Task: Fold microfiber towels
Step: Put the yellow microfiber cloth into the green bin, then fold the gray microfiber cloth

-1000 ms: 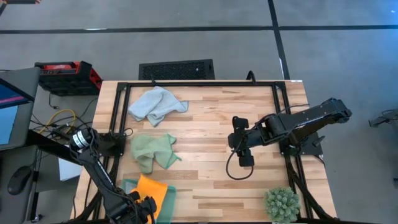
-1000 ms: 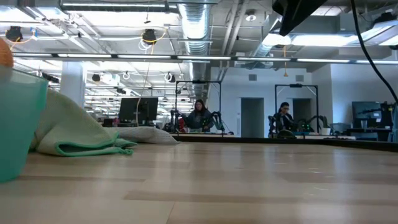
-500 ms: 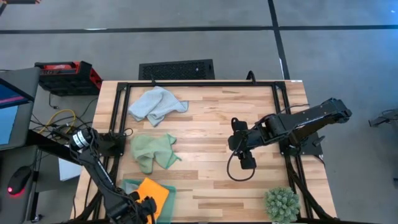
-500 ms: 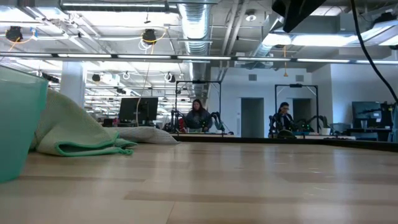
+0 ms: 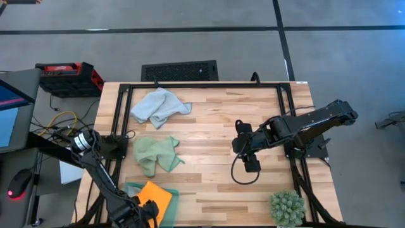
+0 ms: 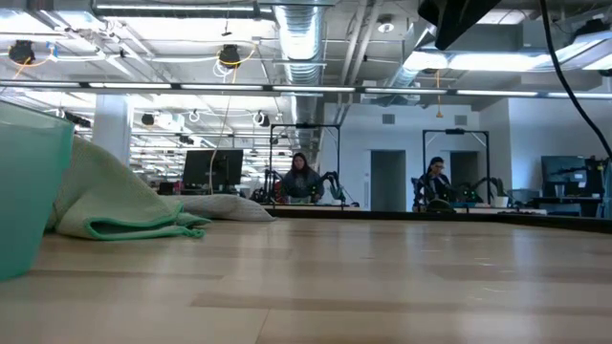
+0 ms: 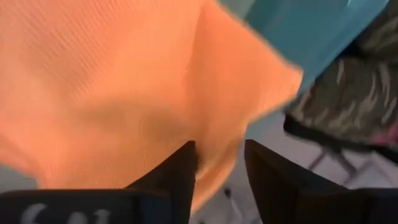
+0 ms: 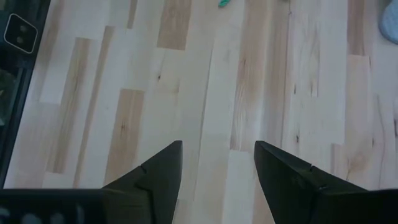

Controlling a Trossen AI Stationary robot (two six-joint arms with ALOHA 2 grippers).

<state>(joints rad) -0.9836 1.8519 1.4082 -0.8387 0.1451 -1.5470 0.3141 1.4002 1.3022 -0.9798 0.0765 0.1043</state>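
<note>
step in hand, by judgement: orange towel (image 5: 155, 195) being dropped into teal tray (image 5: 131, 189) at near-left table corner.
left gripper (image 7: 217, 163) low over tray; fingers parted, orange cloth lying in gap, no pinch visible.
next move likely calls for lifting clear, then reaching for light green towel (image 5: 155, 154) crumpled mid-left.
grey-blue towel (image 5: 159, 105) bunched at far-left.
right gripper (image 8: 216, 163) waits above bare wood (image 8: 205, 93), mid-right, fingers spread, holding nothing.

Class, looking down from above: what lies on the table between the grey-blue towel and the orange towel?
In the high view, the light green towel lies between the grey-blue towel and the orange towel.
</note>
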